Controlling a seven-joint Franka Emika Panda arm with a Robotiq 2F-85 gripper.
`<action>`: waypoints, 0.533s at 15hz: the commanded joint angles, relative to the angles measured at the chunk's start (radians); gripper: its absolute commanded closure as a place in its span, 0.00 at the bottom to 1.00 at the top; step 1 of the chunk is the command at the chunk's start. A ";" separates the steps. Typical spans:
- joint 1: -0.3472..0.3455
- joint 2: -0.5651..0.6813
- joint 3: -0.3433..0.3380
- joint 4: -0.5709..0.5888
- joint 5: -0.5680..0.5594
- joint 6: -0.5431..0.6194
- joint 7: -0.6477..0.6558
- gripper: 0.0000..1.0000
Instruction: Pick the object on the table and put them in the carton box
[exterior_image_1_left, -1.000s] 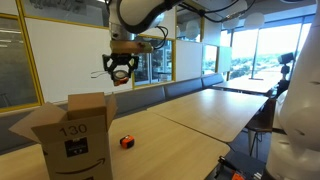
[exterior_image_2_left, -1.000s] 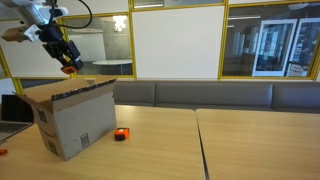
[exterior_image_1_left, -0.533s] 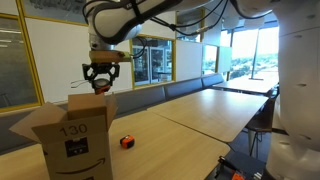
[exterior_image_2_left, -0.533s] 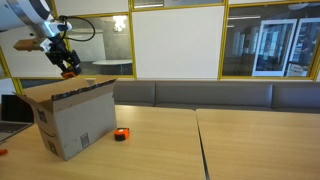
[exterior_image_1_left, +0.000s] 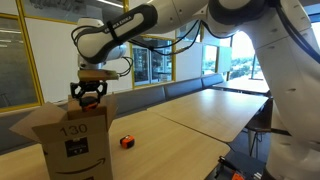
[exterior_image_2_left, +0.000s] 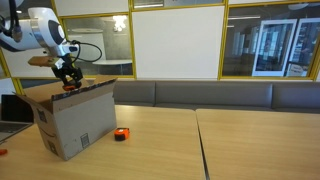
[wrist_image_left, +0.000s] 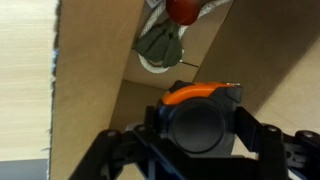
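My gripper (exterior_image_1_left: 89, 94) hangs just over the open top of the carton box (exterior_image_1_left: 70, 135), also seen in both exterior views (exterior_image_2_left: 68, 79). It is shut on an orange and black tape measure (wrist_image_left: 200, 118), which fills the wrist view between the two fingers. The box (exterior_image_2_left: 72, 118) stands on the wooden table at its near end. Inside the box, the wrist view shows a dark green object (wrist_image_left: 160, 45) and a red ball (wrist_image_left: 183, 9). A second small orange and black object (exterior_image_1_left: 126, 142) lies on the table beside the box (exterior_image_2_left: 120, 134).
The long wooden table (exterior_image_1_left: 200, 115) runs toward the windows, with a seam between two tabletops (exterior_image_2_left: 196, 140). A grey bench (exterior_image_2_left: 220, 95) lines the wall behind. The box flaps (exterior_image_1_left: 28, 122) stand open outward.
My gripper has moved sideways from above the table to over the box and has come down to the box's open top, still holding the tape measure.
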 joint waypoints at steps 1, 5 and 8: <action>0.026 0.096 -0.029 0.080 0.108 0.011 -0.078 0.47; 0.026 0.166 -0.044 0.099 0.209 -0.030 -0.127 0.06; 0.022 0.197 -0.058 0.104 0.259 -0.052 -0.144 0.00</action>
